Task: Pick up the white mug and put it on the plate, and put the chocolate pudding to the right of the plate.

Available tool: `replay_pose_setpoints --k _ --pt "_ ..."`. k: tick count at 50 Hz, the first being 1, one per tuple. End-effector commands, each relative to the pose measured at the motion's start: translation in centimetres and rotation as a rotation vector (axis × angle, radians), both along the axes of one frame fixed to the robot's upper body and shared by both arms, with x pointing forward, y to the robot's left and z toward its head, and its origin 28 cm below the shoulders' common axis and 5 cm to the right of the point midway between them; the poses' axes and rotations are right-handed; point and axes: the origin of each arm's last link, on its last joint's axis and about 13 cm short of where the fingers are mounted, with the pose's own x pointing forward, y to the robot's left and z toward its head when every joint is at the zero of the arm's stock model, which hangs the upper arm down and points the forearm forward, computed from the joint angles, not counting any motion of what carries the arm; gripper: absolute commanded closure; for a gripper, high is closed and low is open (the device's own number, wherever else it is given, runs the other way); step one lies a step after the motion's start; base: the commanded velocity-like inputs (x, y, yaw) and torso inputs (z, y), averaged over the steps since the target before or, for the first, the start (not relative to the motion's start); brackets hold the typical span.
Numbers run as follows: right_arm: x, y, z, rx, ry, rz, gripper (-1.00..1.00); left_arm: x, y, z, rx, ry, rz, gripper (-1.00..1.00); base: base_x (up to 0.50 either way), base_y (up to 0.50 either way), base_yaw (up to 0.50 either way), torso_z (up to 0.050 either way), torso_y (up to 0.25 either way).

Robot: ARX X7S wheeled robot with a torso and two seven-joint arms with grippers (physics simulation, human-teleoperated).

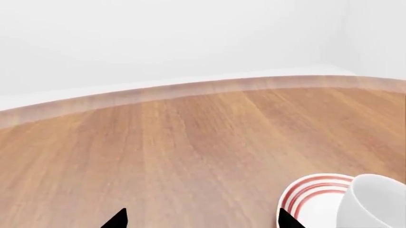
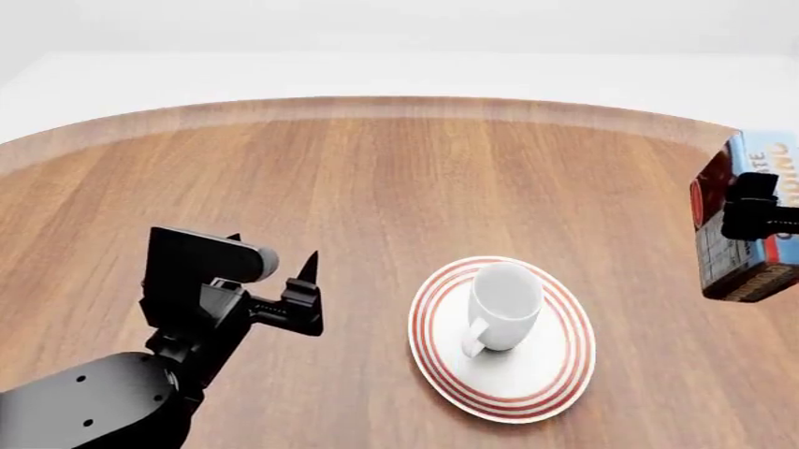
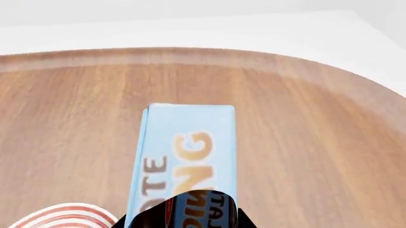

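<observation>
The white mug [image 2: 503, 304] stands upright on the red-ringed plate [image 2: 549, 383], handle toward me. Both also show in the left wrist view: the mug [image 1: 374, 202] and the plate [image 1: 311, 192]. My left gripper [image 2: 269, 271] is open and empty, hovering over bare table left of the plate; in its own view [image 1: 201, 221] the fingertips stand wide apart. My right gripper [image 2: 753, 204] is shut on the chocolate pudding box [image 2: 731, 248] and holds it off the table, to the right of the plate. The right wrist view shows the box's light-blue face [image 3: 187, 147] running out from the gripper [image 3: 184, 216].
The round wooden table [image 2: 374, 178] has a curved far edge, with white floor beyond. A sliver of the plate rim [image 3: 57, 216] shows beside the box in the right wrist view. Nothing else is on the table.
</observation>
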Motion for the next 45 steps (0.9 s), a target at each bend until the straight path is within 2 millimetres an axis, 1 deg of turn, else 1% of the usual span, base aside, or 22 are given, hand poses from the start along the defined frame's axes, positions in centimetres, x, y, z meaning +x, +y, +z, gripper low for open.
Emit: replay_pose_setpoints --k 1,7,9,11,12,15,18,23,34,41,45 --pt "-0.3 -0.3 0.6 -0.010 -0.025 0.017 1.00 0.1 -0.6 0.4 -0.025 -0.025 -0.038 -1.00 0.00 0.00 0.00 0.000 0.000" --pt "-0.4 -0.7 -0.2 -0.006 -0.015 0.013 1.00 0.1 -0.5 0.4 -0.025 -0.024 -0.034 -1.00 0.00 0.00 0.00 0.000 0.000" --pt "-0.3 -0.8 -1.0 0.002 -0.002 0.014 1.00 0.1 -0.6 0.4 -0.024 -0.024 -0.035 -1.00 0.00 0.00 0.00 0.000 0.000" --pt "-0.3 -0.9 -1.3 0.026 -0.005 0.023 1.00 0.1 -0.6 0.3 -0.024 -0.021 -0.035 -1.00 0.00 0.00 0.00 0.000 0.000" --pt "-0.3 -1.0 -1.8 0.000 0.023 0.025 1.00 0.2 -0.6 0.2 -0.023 -0.019 -0.036 -1.00 0.00 0.00 0.00 0.000 0.000" --pt "-0.4 -1.1 -2.4 0.007 0.029 0.025 1.00 0.1 -0.7 0.2 -0.023 -0.019 -0.037 -1.00 0.00 0.00 0.00 0.000 0.000" --pt "-0.4 -1.2 -3.5 -0.003 0.055 0.038 1.00 0.1 -0.7 0.2 -0.024 -0.020 -0.039 -1.00 0.00 0.00 0.00 0.000 0.000" --pt "-0.3 -1.3 -4.8 0.003 0.077 0.035 1.00 0.1 -0.7 0.1 -0.022 -0.018 -0.038 -1.00 0.00 0.00 0.00 0.000 0.000" --pt "-1.1 -2.3 -6.0 -0.005 0.106 0.013 1.00 0.1 -0.9 0.0 -0.022 -0.013 -0.040 -1.00 0.00 0.00 0.00 0.000 0.000" --pt "-1.7 -2.8 -6.2 -0.006 0.111 0.008 1.00 0.1 -0.9 -0.1 -0.022 -0.012 -0.040 -1.00 0.00 0.00 0.00 0.000 0.000" --pt "-1.6 -2.7 -6.7 -0.004 0.115 0.020 1.00 0.1 -1.0 -0.1 -0.022 -0.011 -0.042 -1.00 0.00 0.00 0.00 0.000 0.000"
